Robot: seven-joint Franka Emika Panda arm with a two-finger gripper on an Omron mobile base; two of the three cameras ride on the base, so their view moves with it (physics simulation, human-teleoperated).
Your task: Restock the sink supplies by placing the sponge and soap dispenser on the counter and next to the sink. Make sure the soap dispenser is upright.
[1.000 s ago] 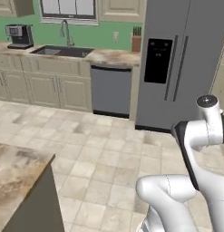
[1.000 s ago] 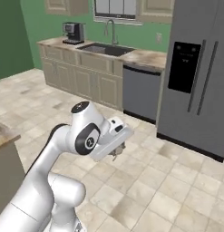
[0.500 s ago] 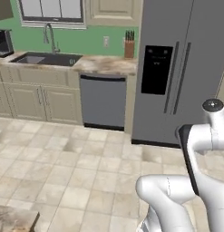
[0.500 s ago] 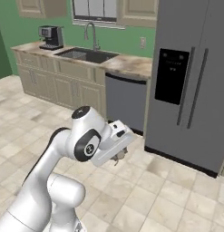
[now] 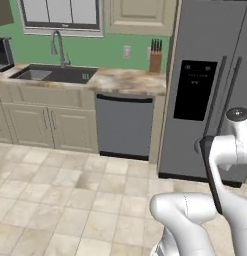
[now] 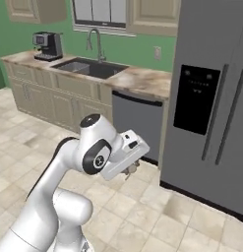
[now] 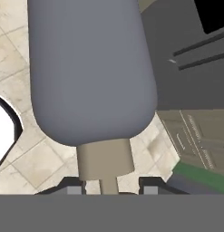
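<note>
the soap dispenser (image 7: 93,68) is seen close up in the hand view as a rounded grey bottle with a narrow tan neck, the neck end toward the bottom of that view. a small part of it (image 6: 131,169) is glimpsed in the right base view, held above the tiled floor. the counter (image 5: 122,80) is a beige-brown marbled slab over tan cabinets, against the green wall. the sink (image 5: 55,74) is a black basin recessed in it, with a tall grey faucet behind.
</note>
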